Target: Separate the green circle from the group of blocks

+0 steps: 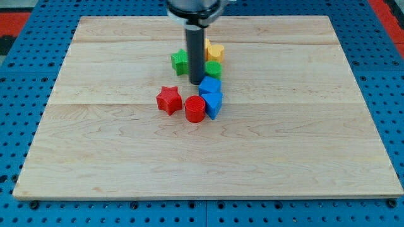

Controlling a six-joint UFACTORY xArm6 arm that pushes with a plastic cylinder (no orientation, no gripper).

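The green circle sits in a tight group just above the board's middle. My rod comes down from the view's top, and my tip rests just left of the green circle and below it. A green star lies left of the rod. A yellow block sits just above the green circle, with a second yellow piece partly hidden behind the rod. A blue cube sits just below the green circle, and another blue block sits below that. A red cylinder and a red star lie at the group's lower left.
The blocks sit on a light wooden board, which lies on a blue pegboard surface. The arm's dark housing shows at the view's top edge.
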